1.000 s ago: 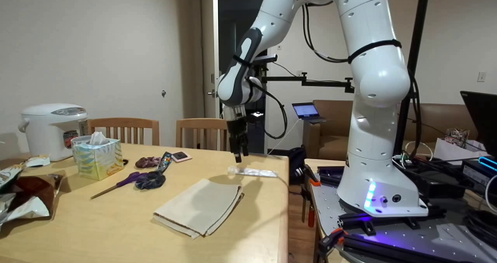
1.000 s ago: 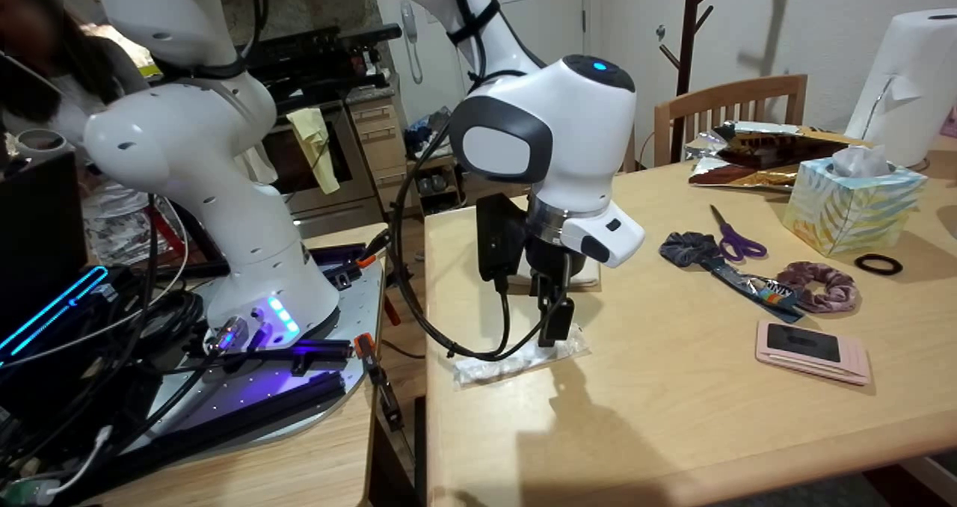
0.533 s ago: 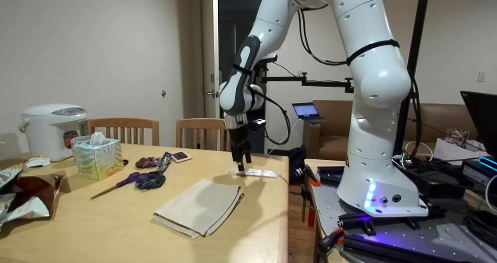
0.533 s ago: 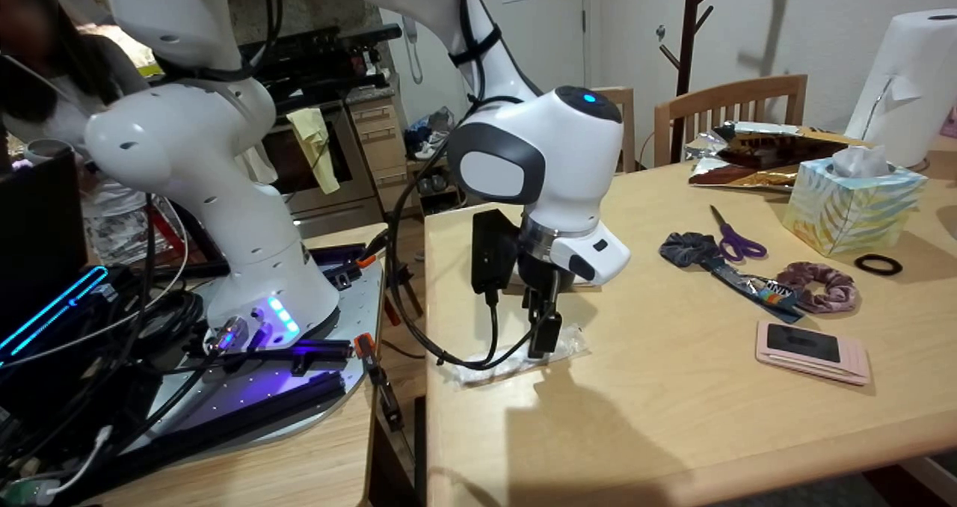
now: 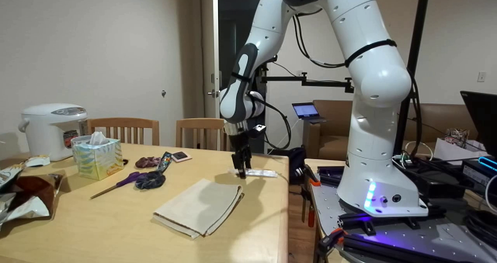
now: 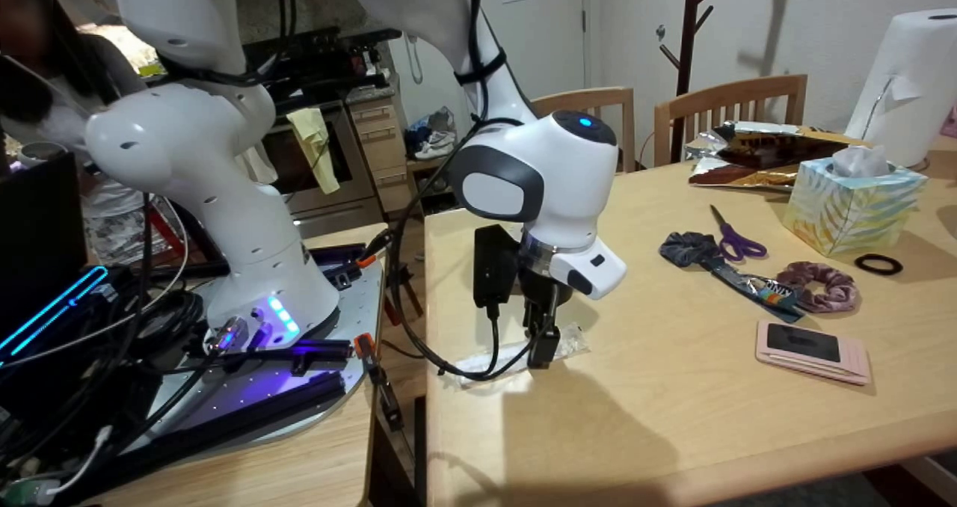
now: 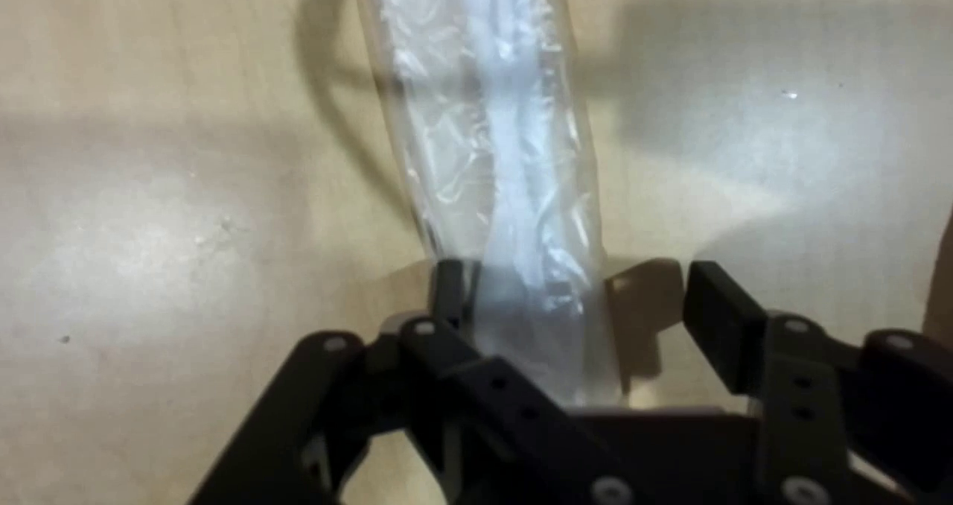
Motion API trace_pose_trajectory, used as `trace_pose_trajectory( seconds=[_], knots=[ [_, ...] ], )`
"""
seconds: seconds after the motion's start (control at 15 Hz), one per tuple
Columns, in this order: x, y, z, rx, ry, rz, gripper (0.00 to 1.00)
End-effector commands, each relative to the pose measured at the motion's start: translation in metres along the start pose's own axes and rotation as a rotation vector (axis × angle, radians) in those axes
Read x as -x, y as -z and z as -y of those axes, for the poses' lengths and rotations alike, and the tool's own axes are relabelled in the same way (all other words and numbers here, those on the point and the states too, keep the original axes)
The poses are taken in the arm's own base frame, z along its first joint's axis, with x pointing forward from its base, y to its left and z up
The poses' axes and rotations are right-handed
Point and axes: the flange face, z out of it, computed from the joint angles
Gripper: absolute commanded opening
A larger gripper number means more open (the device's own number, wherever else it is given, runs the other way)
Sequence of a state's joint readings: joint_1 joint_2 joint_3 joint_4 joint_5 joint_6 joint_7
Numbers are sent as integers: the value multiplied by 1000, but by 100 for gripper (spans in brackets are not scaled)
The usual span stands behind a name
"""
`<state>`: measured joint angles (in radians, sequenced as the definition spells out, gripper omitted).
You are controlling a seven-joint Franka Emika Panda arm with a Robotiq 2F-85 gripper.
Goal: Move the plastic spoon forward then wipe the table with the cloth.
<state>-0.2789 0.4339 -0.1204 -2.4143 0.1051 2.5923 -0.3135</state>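
I have the gripper (image 7: 577, 296) low at the table (image 5: 97, 232), its fingers parted, with one end of the plastic spoon (image 7: 514, 155) lying loose between them in its clear wrapper (image 7: 439, 140). One finger overlaps the wrapper's edge in the wrist view, though I cannot tell whether they touch; in an exterior view the folded cloth (image 5: 200, 206) lies flat nearby

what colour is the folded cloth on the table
The folded cloth is plain beige, showing best in an exterior view.
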Motion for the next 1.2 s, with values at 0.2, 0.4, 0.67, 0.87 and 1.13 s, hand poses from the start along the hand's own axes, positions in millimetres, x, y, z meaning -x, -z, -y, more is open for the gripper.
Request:
trace_pose_trajectory(
  seconds=[0.2, 0.4, 0.67, 0.87, 1.13],
  knots=[
    [-4, -7, -1, 18, -8, -28, 27],
    [-4, -6, 1, 26, -4, -31, 9],
    [-5, 5, 2, 51, -26, -40, 4],
    [-5, 24, 3, 90, -51, -36, 4],
    [-8, 59, 6, 170, -90, -49, 4]
  ],
)
